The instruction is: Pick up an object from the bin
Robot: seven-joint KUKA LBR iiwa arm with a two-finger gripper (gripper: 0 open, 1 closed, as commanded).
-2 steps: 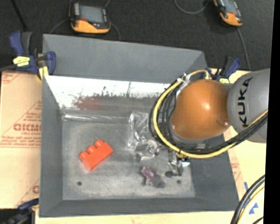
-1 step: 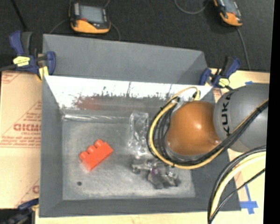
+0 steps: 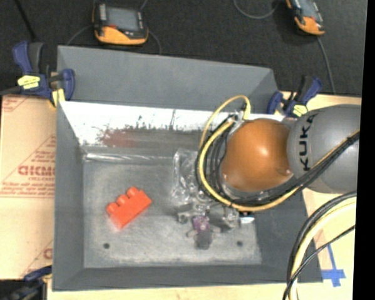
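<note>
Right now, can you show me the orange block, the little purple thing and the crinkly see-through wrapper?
orange block (image 3: 128, 207): camera view, on the middle of its studded top.
purple thing (image 3: 201, 226): camera view, on its purple middle.
clear wrapper (image 3: 185, 175): camera view, on its crinkled middle.

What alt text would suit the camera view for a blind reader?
A robot arm reaches from the right into a grey metal bin, its tool low over a small purple thing near the floor's middle. Crumpled clear plastic lies beside it, and an orange toy brick sits apart to the left.
</note>
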